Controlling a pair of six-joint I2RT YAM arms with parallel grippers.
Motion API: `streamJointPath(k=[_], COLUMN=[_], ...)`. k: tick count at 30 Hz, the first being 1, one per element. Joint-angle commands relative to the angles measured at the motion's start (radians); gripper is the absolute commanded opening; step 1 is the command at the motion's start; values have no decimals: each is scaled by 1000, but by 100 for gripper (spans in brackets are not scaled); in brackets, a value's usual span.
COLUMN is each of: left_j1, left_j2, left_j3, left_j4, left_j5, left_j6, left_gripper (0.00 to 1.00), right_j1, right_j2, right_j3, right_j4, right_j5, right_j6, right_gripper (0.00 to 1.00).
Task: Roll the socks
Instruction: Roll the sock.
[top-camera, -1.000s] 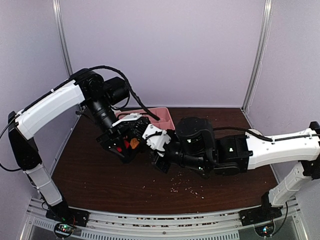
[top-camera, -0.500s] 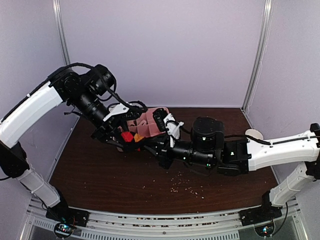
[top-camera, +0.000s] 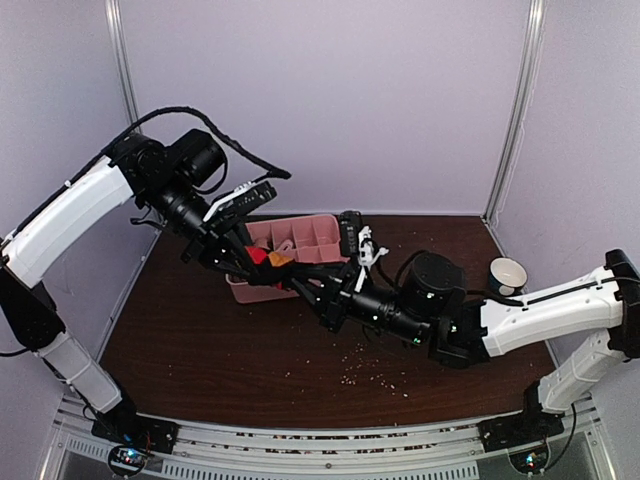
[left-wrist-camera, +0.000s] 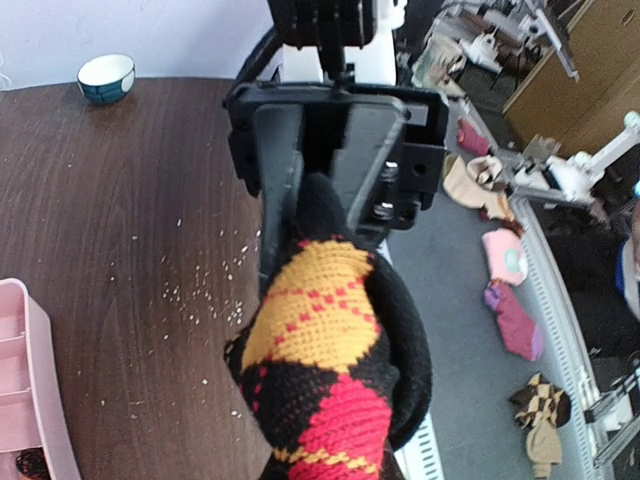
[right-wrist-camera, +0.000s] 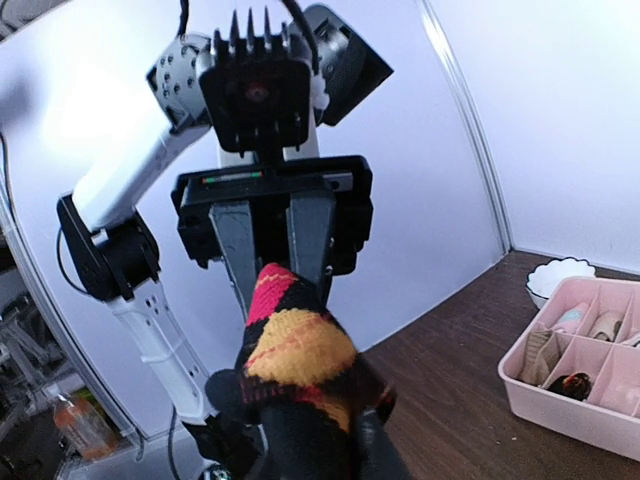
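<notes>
Left pincer (right-wrist-camera: 283, 275) and right pincer (left-wrist-camera: 315, 185) each clamp an end of one argyle sock (top-camera: 268, 258) — aloft near the far edge of the bench (top-camera: 200, 350); seemingly not yet rolled; tucking remains.

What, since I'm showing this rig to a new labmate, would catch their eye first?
First, the black argyle sock with red and orange diamonds, held in mid-air between the left end effector and the right end effector, both clamped on it. Next, the pink compartment tray just behind the sock at the back of the dark table. Pale crumbs are scattered nearer the front.
</notes>
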Motion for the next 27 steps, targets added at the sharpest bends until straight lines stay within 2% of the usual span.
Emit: streamJointPath(k=[1,3,6,9,15,21,23,25,27], left_j1=[45,56,58,58,57,55,54,54,54], left_j2=[5,1,-4,-5,-13,-18,-22,-25,-24], left_j3=[23,18,12,6,-12,-10,-6,3,20], left_j4=[54,71,82,83,62,66,68,58,29], left_j5=[163,156,126,100,75,29,26,34,44], left_j6=[-48,-66,-69,-62,-29,-18,-17,-16,7], left_gripper=[0,0,0,0,0,0,0,0,0], right_j1=[-2,-7,-17,-21,-41,-47,-52,-64,-90], right_j2=[1,-2,-3,1,31,91,107,115,115], right_j3=[-30,-64,-39,19,74,142,165,160,111], right_j4=[187,243,201,90,44,-7,-53,-47,53], right_j5=[11,-1,-36,-33,-77,-138,-139,-145,-168], right_j6=[47,74,96,94,133,182,186,216,265], right_gripper=[33,49,63,71,85,88,83,71,47])
